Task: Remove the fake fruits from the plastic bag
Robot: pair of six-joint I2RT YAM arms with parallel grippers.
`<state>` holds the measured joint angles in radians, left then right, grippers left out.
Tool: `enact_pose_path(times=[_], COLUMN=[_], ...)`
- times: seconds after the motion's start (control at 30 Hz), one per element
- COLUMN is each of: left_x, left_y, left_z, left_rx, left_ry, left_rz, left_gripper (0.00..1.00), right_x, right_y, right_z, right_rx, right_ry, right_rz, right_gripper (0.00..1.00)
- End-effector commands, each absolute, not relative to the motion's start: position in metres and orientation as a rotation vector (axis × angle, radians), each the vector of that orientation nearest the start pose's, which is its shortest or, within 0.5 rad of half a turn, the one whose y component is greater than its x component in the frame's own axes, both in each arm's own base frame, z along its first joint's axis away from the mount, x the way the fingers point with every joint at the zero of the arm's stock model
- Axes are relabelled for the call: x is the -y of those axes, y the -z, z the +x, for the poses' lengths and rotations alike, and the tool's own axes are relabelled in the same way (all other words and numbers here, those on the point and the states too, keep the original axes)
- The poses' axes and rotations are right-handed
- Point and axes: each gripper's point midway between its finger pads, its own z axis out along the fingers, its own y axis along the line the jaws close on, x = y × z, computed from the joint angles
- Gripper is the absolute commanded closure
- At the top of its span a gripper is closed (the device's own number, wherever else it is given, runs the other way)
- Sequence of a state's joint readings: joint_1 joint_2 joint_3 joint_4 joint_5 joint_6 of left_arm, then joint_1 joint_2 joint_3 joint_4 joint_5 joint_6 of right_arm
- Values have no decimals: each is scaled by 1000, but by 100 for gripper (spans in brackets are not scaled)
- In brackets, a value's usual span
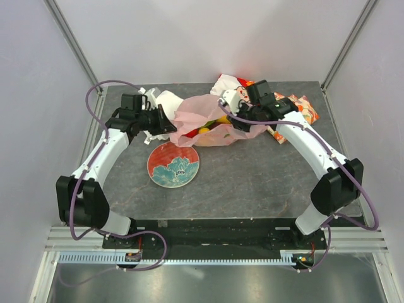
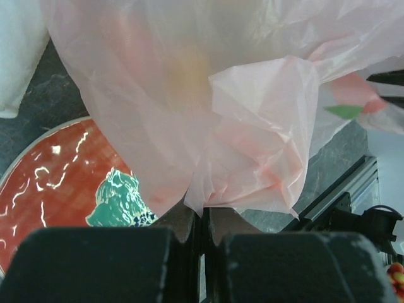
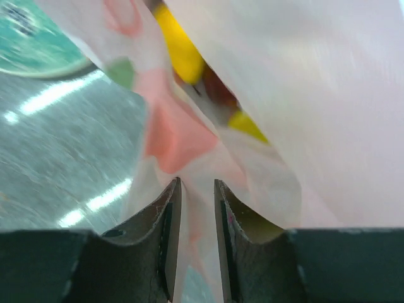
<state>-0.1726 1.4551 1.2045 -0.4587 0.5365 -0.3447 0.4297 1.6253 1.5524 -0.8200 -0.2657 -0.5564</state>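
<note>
The plastic bag (image 1: 211,120) lies bunched at the upper centre of the top view. The fake fruits (image 1: 205,130) are inside it (red, yellow and green patches show through the film). None lies on the tabletop (image 1: 252,183) or plate (image 1: 173,165), so removal appears not begun. The left end effector (image 2: 203,218) is closed to a slit on a bag fold. The right end effector (image 3: 197,208) is part open at the film. The fruit count cannot be determined.

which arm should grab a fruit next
Probably right: the right gripper is part open at the plastic bag with yellow fake fruits just ahead in its view; the left gripper sees only film and plate.
</note>
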Motion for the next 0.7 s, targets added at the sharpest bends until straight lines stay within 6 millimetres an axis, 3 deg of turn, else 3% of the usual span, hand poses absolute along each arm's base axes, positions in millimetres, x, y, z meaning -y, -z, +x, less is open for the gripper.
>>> enact_pose_path(times=[0.0,0.1,0.13,0.23,0.37,0.5,0.53,0.67], left_x=[175,181,181,180,182,181,180,179], left_y=[-235,-246,-248,-256,-264,-261,-259,-255], left_z=[376,382,384,389,393,390,389,384], left_rx=[-2206,-2174,-2171,-2152,-2128,-2135,-2142,-2150], left_ry=[927,956,956,941,945,946,942,942], left_rz=[98,115,112,111,116,118,111,104], left_gripper=[98,98,98,98,98,98,98,98], right_x=[-250,-268,-272,-268,-262,-276,-279,-286], right_y=[-207,-205,-221,-238,-258,-282,-296,-312], right_z=[354,364,373,379,371,377,379,376], right_rx=[-2011,-2004,-1973,-1960,-1890,-1848,-1815,-1760], right_ry=[-464,-492,-482,-429,-407,-470,-477,-516], right_rz=[-1347,-1352,-1328,-1331,-1351,-1304,-1298,-1295], right_gripper=[65,66,66,65,65,67,67,66])
